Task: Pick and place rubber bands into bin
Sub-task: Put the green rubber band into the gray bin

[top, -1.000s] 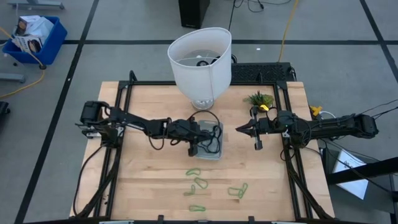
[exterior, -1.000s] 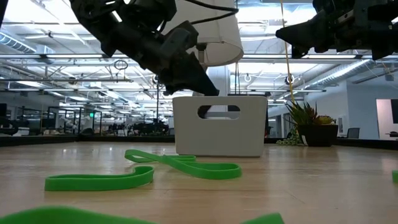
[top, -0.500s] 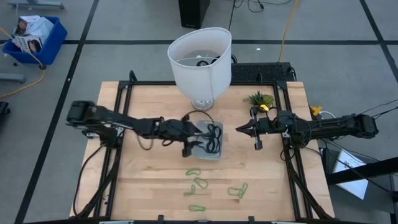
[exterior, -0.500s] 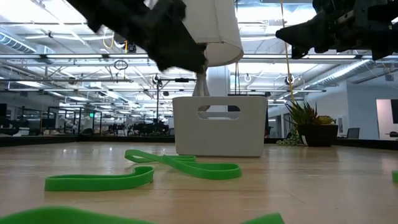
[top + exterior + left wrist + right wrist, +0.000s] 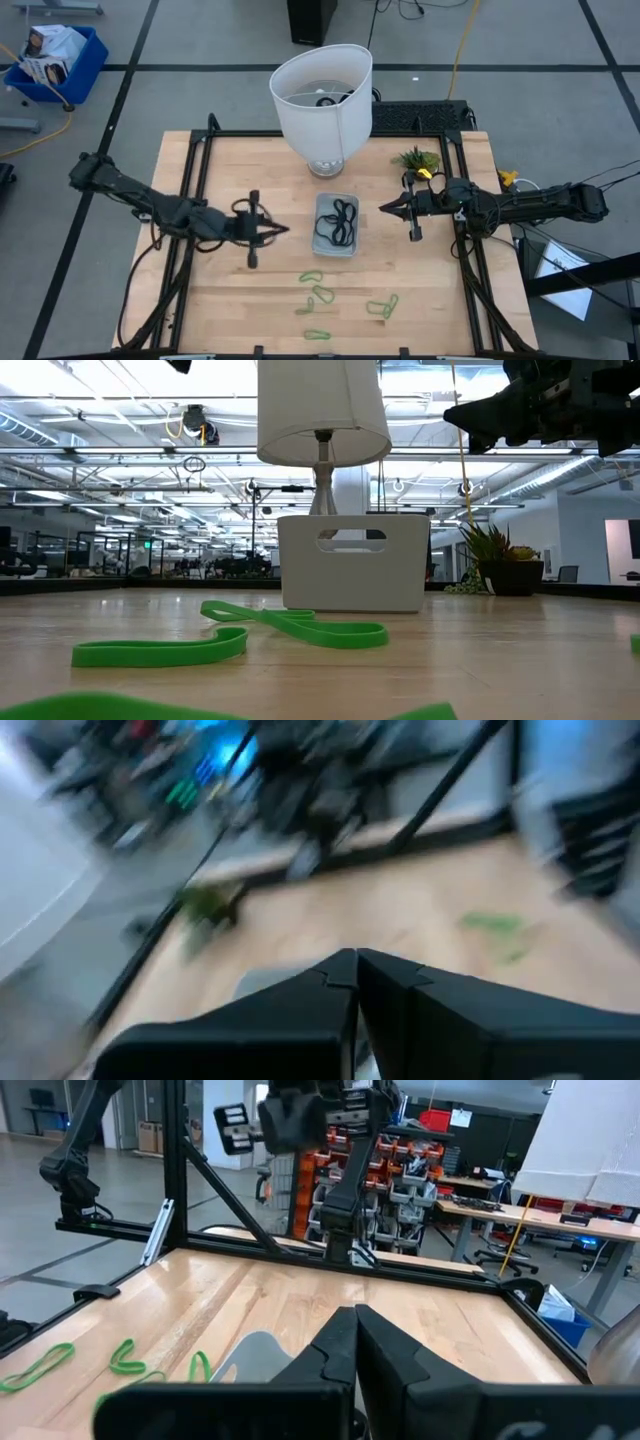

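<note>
The bin (image 5: 336, 223) lies open from above, with bare counter (image 5: 240, 290) on both sides. A white lampshade (image 5: 321, 95) stands close behind it, and green rubber bands (image 5: 345, 301) litter the counter in front.

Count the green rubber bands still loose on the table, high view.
5, though overlaps may hide more. All lie on the wood in front of the bin: one nearest it, two linked below, one off right, one at the edge.

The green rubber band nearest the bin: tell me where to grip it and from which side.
Come straight down on the green rubber band, which lies flat below the bin. Pinch one strand of its loop; it is thin and floppy. The left gripper is nearest.
</note>
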Controlling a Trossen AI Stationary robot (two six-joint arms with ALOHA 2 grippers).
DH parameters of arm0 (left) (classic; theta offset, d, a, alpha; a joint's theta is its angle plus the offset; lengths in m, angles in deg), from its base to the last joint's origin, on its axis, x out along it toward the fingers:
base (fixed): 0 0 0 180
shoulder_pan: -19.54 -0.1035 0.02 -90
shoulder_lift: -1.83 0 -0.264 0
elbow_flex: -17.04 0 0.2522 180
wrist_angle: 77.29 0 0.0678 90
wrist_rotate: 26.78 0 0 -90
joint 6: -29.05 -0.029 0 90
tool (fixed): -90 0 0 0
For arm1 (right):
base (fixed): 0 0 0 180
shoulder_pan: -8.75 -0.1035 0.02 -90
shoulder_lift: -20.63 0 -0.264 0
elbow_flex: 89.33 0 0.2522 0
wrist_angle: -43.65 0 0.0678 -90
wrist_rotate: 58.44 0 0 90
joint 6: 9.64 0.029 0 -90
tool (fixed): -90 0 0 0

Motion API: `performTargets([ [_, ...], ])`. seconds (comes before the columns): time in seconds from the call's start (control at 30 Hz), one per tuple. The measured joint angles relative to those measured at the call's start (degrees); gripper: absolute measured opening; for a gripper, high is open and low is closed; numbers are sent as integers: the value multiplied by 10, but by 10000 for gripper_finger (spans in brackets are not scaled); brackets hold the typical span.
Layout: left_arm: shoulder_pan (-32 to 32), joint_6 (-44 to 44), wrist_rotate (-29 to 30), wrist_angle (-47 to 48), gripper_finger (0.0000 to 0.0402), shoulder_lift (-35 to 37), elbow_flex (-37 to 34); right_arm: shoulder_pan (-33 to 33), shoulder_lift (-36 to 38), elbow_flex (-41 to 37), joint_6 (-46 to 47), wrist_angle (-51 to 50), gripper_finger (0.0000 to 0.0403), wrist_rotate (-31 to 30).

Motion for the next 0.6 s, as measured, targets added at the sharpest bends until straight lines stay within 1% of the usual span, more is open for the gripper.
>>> performTargets([
  [0.07,-13,-17,-58,-79,9,15,-49,0,0,0,0,0,0,0],
  [0.17,-52,-19,-120,-201,6,17,-125,0,0,0,0,1,0,0],
  [0.23,-87,-16,-170,-282,6,4,-170,0,0,0,0,2,0,0],
  [0.3,-119,-19,-205,-340,4,-10,-209,0,0,0,0,3,0,0],
  [0.37,-135,-26,-218,-409,4,-10,-244,0,0,0,0,1,0,0],
  [0.43,-132,-51,-239,-488,4,4,-274,0,0,0,0,-5,0,0],
  [0.47,-127,-67,-246,-509,3,14,-290,0,0,0,0,-9,0,0],
  [0.5,-123,-79,-250,-516,3,24,-305,0,0,0,0,-15,0,0],
  [0.6,-119,-96,-226,-498,3,50,-344,0,0,0,0,-27,0,0],
])
